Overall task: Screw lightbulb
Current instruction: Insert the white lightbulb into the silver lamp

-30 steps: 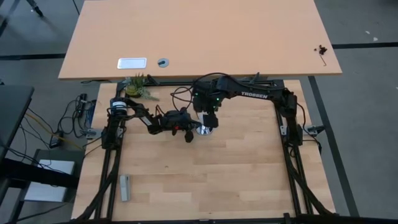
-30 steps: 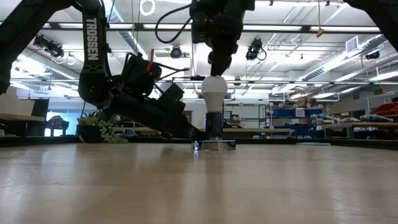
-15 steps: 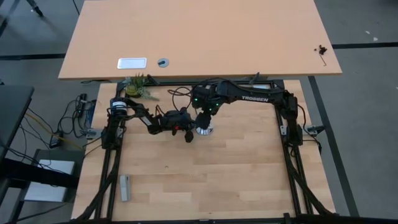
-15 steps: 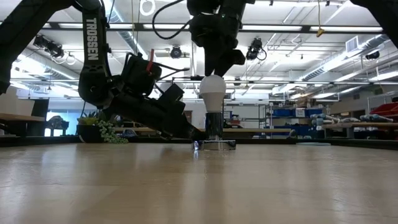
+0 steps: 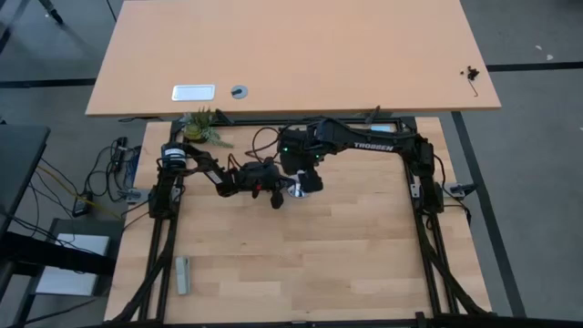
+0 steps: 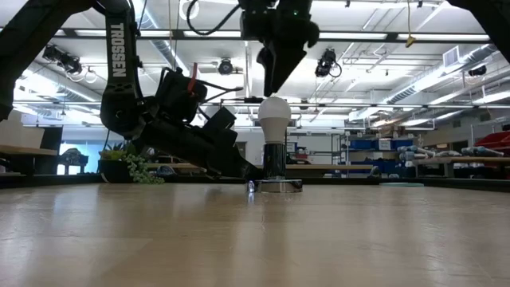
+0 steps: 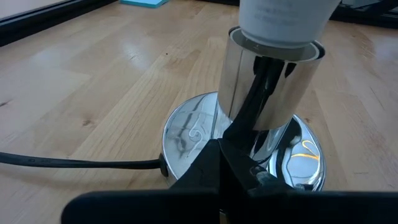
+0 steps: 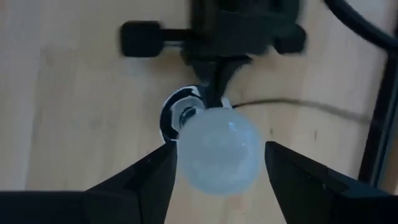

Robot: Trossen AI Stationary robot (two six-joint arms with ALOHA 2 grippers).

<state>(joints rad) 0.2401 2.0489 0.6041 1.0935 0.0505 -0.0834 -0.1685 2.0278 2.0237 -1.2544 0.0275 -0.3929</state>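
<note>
Near the back middle of the wooden counter (image 5: 346,255), the white lightbulb (image 6: 275,115) stands upright in the shiny silver socket (image 7: 268,93), which has a round base and a thin black cord (image 7: 74,163) lying on the wood. The right pincer (image 6: 273,80) hangs just above the lightbulb with its 2 fingers (image 8: 140,180) apart, 1 on each side of the bulb and not touching it. The left pincer (image 7: 233,177) sits low on the counter, closed on nothing, its fingertips reaching over the socket base against the upright part.
</note>
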